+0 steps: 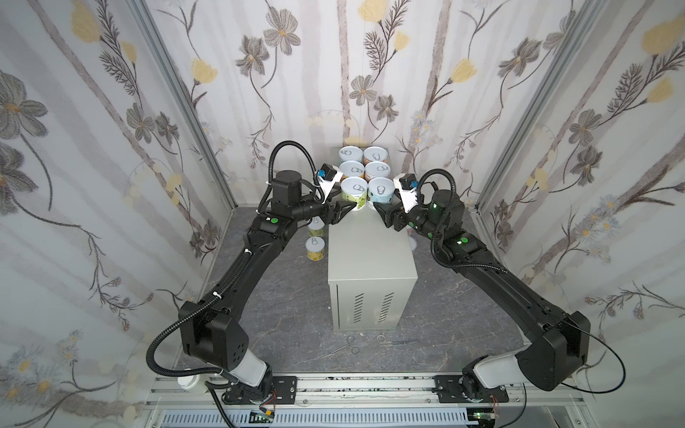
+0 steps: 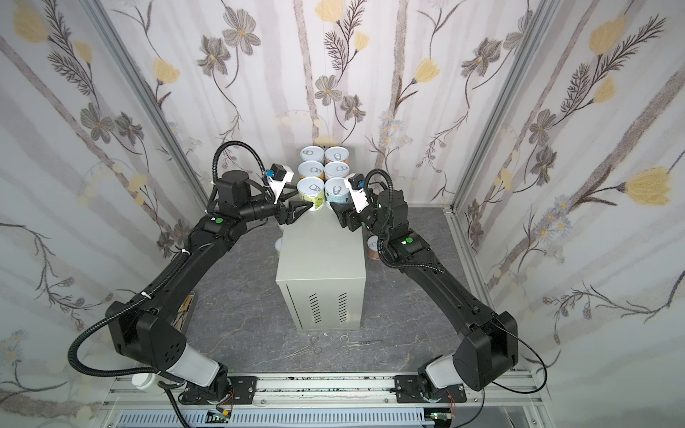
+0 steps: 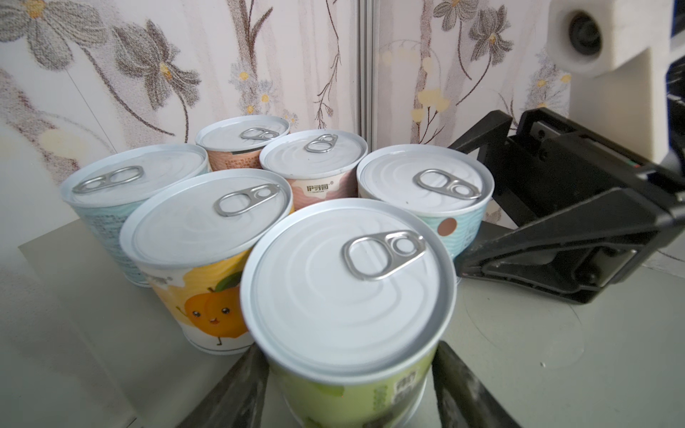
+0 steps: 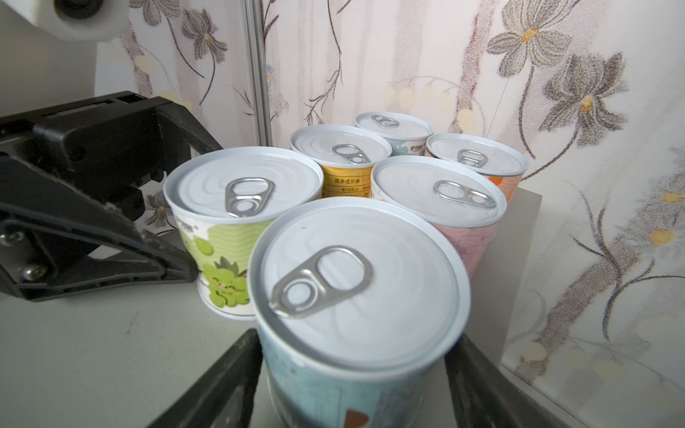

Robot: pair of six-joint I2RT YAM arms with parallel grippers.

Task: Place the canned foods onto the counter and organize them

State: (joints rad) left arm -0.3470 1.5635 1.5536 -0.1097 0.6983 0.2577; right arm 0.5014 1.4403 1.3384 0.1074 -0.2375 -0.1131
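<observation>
In a top view the left claw is clamped on a green-labelled cylindrical tin standing on the light-grey metal desk. Four other silver-lidded tins stand just beyond it.

Left wrist view: its fingers press that tin's sides.

Right wrist view: the right claw straddles a light-blue tin; gripping or slack, I cannot tell.

floor can half hidden behind right arm; green can base cropped.
</observation>
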